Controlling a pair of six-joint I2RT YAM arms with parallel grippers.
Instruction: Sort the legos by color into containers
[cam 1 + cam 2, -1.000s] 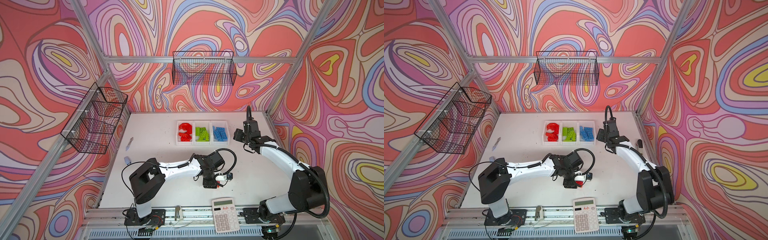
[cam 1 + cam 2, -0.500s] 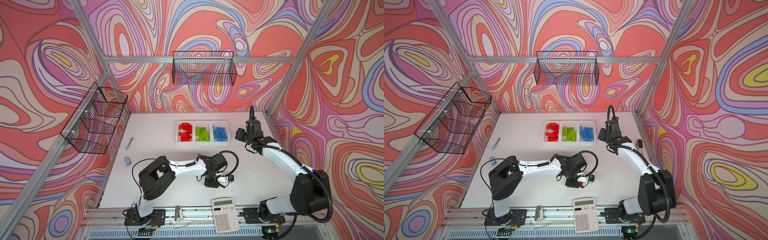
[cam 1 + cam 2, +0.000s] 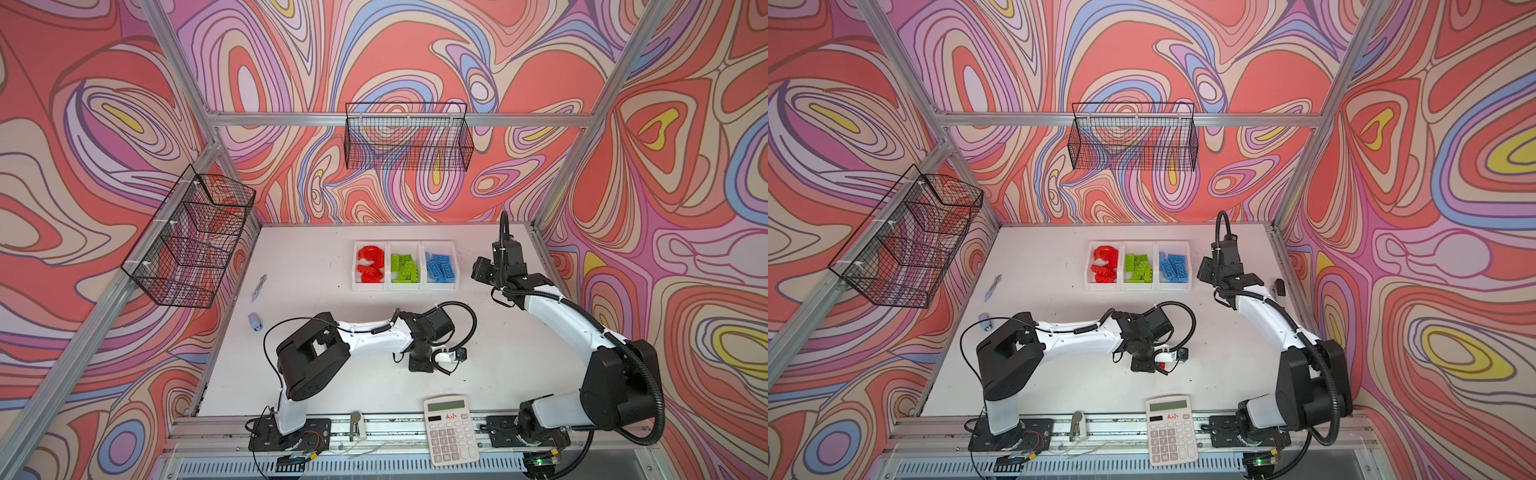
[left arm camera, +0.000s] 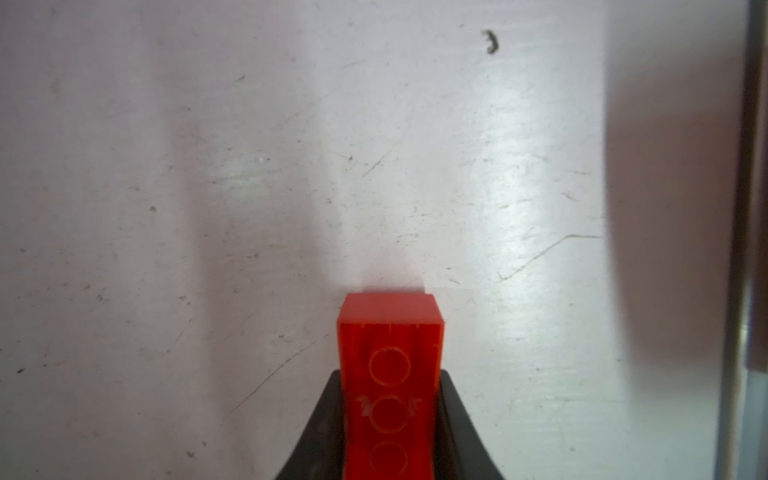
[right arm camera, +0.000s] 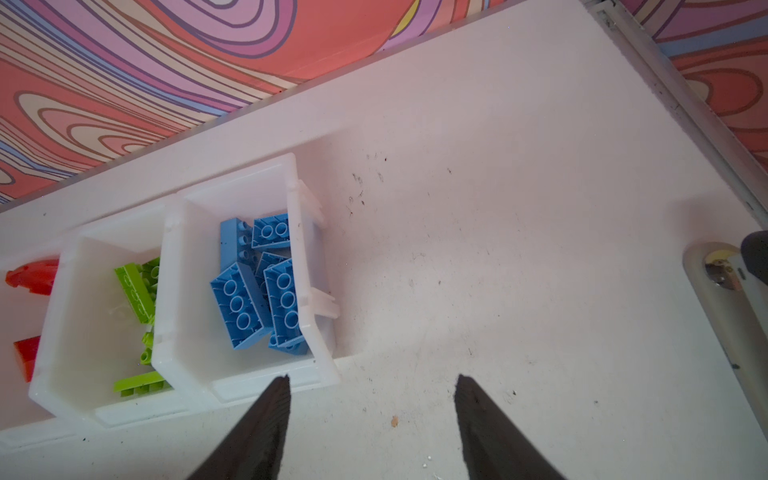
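Legos (image 3: 370, 266) fill the three white containers (image 3: 405, 286), which are joined in a row toward the back of the white table (image 3: 316, 270). Both top views show red pieces in the left bin, green bricks (image 3: 404, 268) in the middle and blue bricks (image 3: 441, 266) in the right. One red brick (image 4: 390, 328) is well apart from them, near the front middle of the table. It is pinched between the two black fingers (image 4: 328, 407) of the left gripper (image 4: 390, 376). The fingers press against its long sides, and the face with three round tubes is turned toward the wrist camera. In a top view the red brick (image 3: 1160, 365) shows only as a sliver under the arm's head. Whether it rests on the table or hangs just clear of it is hard to tell from here. The right gripper (image 5: 372, 377) hovers just beside the blue bin, on its outer side. Its jaws are spread wide, with only bare table between them. A calculator (image 3: 451, 430) lies on the front rail between the two arm bases. A black wire basket (image 3: 409, 141) hangs on the back wall and a second basket (image 3: 191, 237) on the left wall.
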